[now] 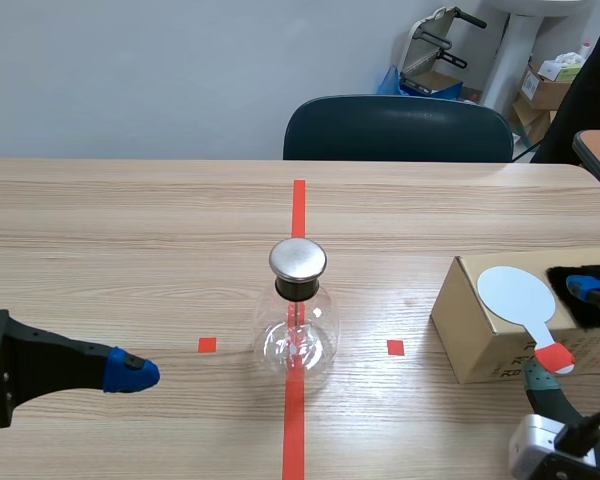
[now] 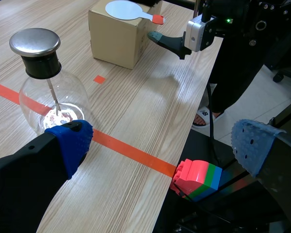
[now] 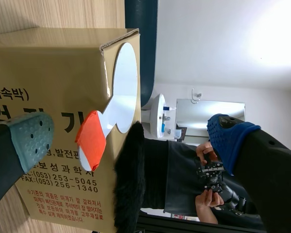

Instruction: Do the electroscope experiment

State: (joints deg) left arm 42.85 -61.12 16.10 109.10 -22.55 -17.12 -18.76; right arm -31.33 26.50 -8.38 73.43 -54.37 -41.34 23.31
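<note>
Woodgrain tabletop [image 1: 130, 230] carries a cardboard box [image 1: 480, 330] with Korean print at right and, centred on the red tape [image 1: 298, 205], a round glass electroscope flask [image 1: 297, 338] with black stopper [image 1: 298, 288] and metal disc cap [image 1: 298, 259]. A white red-tipped paddle [image 1: 517, 295] and black fur [image 3: 131, 179] lie on the box. Left tool [image 2: 162, 145] gapes beside the flask; right tool [image 3: 131, 141] gapes around the paddle's handle.

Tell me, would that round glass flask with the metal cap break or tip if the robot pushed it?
The flask looks like thin clear glass, so probably fragile and slippery to grip. Its wide round body sits low, but the metal cap tops a narrow neck: a high push might tip it, a low one would more likely slide it.
</note>
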